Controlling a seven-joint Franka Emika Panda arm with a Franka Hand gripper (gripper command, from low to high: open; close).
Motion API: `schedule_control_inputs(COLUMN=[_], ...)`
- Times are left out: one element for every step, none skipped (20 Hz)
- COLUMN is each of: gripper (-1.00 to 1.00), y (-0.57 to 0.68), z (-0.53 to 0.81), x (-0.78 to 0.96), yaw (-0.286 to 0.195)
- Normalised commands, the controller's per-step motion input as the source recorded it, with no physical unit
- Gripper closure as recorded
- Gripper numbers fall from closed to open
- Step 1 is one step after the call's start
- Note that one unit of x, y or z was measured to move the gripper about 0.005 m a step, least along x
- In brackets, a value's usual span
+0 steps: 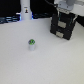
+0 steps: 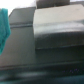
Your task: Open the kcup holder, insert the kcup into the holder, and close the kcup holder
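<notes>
Exterior view shows the white robot arm's gripper (image 1: 64, 16) down at the black boxy kcup holder (image 1: 62, 27), presumably to work its drawer open, jaw state untellable, while the small green-topped, pale-bodied kcup (image 1: 32, 45) waits alone on the white table (image 1: 55, 62), well apart.

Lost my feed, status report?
Gripper at kcup holder, jaw state unclear. Kcup alone on table. Nothing blocking.

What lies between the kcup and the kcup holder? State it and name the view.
Nothing: in the exterior view, only bare white table separates the kcup from the kcup holder.
</notes>
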Motion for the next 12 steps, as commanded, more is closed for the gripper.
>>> schedule_control_inputs(gripper=[-1.0, -1.0, -1.0, -1.0, -1.0, -1.0, -1.0, -1.0, -1.0, -1.0, -1.0, -1.0], y=[0.0, 0.02, 0.0, 0.0, 0.0, -0.03, -0.26, -0.33, -0.37, -0.39, -0.34, 0.0], z=[0.03, 0.24, 0.15, 0.17, 0.0, 0.07, 0.19, 0.25, 0.23, 0.14, 0.05, 0.17], x=[-0.12, -0.2, -0.12, -0.18, -0.03, -0.3, -0.44, -0.59, -0.64, -0.6, -0.43, -0.22], yaw=[-0.004, -0.005, -0.005, -0.004, 0.0, 0.0, 0.0, -0.009, -0.009, -0.01, -0.012, -0.003])
